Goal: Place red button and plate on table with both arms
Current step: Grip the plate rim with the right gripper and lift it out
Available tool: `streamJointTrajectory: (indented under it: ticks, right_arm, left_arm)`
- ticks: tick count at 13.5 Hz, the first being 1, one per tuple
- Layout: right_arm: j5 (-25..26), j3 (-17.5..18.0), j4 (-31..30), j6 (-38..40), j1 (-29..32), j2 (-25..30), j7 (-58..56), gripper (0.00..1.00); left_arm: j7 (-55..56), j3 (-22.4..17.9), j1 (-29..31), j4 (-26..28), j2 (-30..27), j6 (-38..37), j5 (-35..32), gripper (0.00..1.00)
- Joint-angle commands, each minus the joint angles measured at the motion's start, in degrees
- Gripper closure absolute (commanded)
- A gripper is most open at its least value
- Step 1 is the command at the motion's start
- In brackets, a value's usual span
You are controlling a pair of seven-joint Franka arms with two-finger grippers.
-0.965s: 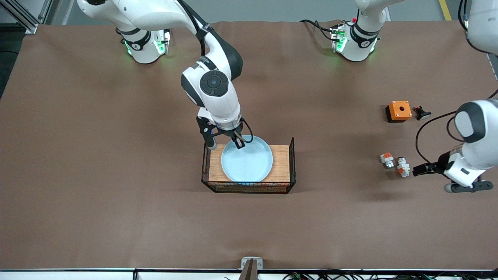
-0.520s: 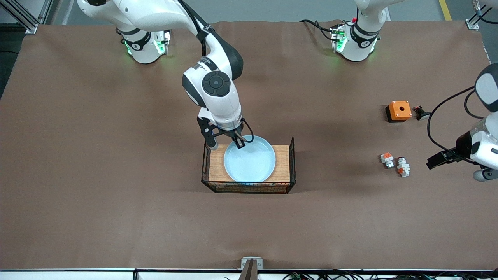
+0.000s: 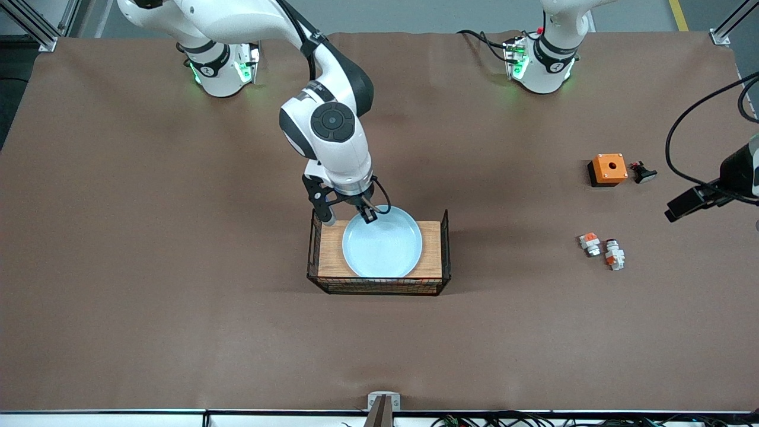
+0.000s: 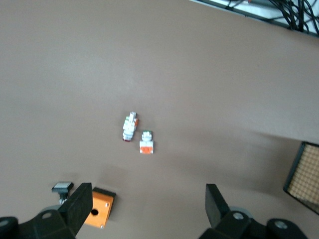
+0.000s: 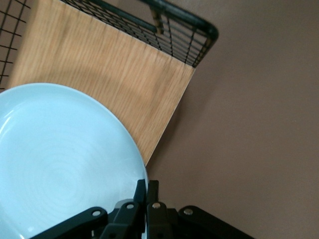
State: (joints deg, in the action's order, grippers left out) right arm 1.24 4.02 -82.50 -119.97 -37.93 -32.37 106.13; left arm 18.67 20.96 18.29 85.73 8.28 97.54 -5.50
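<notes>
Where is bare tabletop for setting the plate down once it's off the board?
Open table spreads from the wooden board toward the right arm's end, and nearer the camera. The plate sits in the right gripper. Crowded: red button, its orange-topped twin, orange box.

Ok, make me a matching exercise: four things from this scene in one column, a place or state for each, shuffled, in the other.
Things:
1. plate
2. red button
3. left gripper
4. orange box

Places or states:
A. open, up over the table
B. on the table, near the left arm's end, beside a black knob
C. over the wooden board, rim pinched by the right gripper
D. lying on the table beside a stubbier white piece

Pairs: 1-C, 2-D, 3-A, 4-B
</notes>
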Motion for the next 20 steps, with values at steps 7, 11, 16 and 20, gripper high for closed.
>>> streamJointTrajectory:
  ticks: [7, 11, 16, 20]
  right_arm:
    - [-0.01, 0.2, 7.97, 28.01, 0.3, 10.64, -8.89, 0.98]
    - [-2.03, -0.33, 7.79, 38.65, 7.93, 18.64, -27.77, 1.0]
    - [-0.64, -0.59, 7.53, 46.41, 24.62, 23.49, -61.31, 0.99]
    - [1.22, -0.5, 3.6, 39.15, 38.77, 21.83, -90.33, 0.99]
  left_arm:
    - [-1.79, 1.45, -0.01, -2.15, -6.42, -7.98, 4.26, 0.01]
    - [-1.8, -13.1, -16.23, -1.62, -9.15, -12.55, 4.36, 0.01]
    - [-4.69, -18.32, -22.15, 2.5, -12.58, -13.08, 4.36, 0.01]
    - [-4.7, -17.97, -22.16, 2.69, -12.76, -13.17, 4.36, 0.01]
